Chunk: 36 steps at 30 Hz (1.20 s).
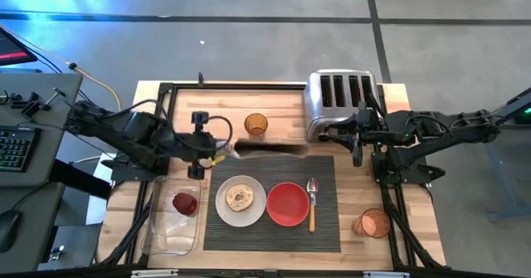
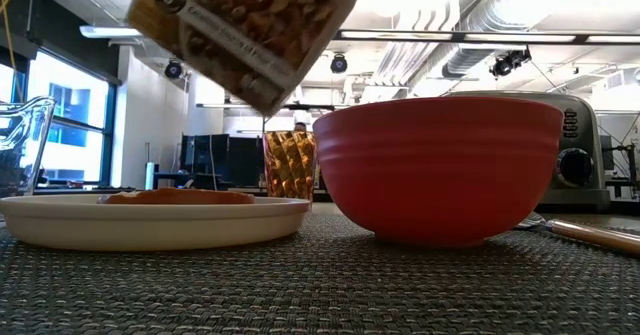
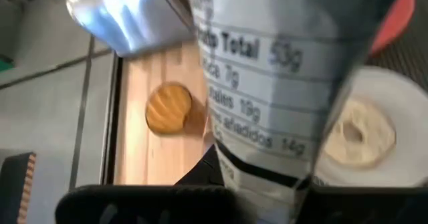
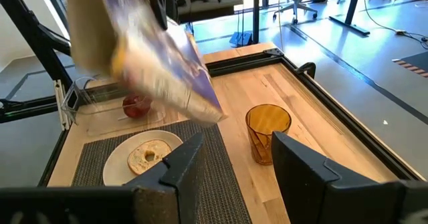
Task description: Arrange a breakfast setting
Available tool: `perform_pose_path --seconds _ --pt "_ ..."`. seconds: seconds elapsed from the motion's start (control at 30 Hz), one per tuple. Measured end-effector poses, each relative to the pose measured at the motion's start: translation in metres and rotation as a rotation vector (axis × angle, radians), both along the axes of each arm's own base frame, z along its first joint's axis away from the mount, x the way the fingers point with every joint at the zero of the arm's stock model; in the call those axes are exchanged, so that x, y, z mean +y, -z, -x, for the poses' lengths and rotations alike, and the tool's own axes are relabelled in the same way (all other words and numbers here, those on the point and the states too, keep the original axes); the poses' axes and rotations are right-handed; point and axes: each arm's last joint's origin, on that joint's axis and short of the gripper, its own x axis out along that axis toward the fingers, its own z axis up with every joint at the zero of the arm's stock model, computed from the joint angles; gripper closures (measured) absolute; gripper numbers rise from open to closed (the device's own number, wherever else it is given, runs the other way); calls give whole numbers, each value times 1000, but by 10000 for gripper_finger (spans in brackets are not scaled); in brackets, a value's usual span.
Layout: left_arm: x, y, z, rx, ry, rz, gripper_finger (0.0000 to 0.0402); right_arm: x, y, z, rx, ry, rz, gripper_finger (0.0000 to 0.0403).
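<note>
My left gripper [image 1: 217, 151] is shut on a cereal package [image 1: 270, 148], held in the air over the far edge of the dark grey ribbed mat [image 1: 332, 228]. The package also shows in the low view [image 2: 250, 25] and in the left wrist view [image 3: 281, 83]. On the mat stand the white plate [image 1: 222, 213] with the bagel half [image 1: 241, 198], the red bowl [image 1: 288, 204] and the wooden-handled spoon [image 1: 312, 205]. The dark red fruit [image 1: 185, 203] lies in the clear tray [image 1: 170, 238]. My right gripper [image 4: 237, 164] is open and empty beside the toaster. My left gripper holds the package by its end nearest the table's left edge [image 3: 261, 177], pinched between the two fingers, which come slanting down from the left. The package is lifted clear and reaches toward the table's right. In the low view it is tilted, one corner [image 2: 265, 105] pointing down.
The chrome toaster [image 1: 344, 95] stands at the far right. One amber glass [image 1: 255, 125] stands on the wood beyond the mat, under the package's reach. A second amber glass [image 1: 373, 223] stands right of the mat. My right gripper [image 1: 355, 141] hangs in front of the toaster.
</note>
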Motion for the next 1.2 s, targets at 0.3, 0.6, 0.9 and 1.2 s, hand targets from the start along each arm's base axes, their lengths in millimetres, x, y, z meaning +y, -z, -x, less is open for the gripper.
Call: perform_pose_path --seconds 0.3,0.6,0.9,1.2 --pt "-10 24 -12 200 23 -68 401 0 0 0 0 0 0 249" --pt "-16 46 -26 379 80 -168 401 0 0 0 3 0 1 249" --pt "-25 51 -26 450 185 -237 401 0 1 0 7 0 2 249" --pt "-30 52 -26 472 269 -390 401 0 1 0 8 0 2 249"
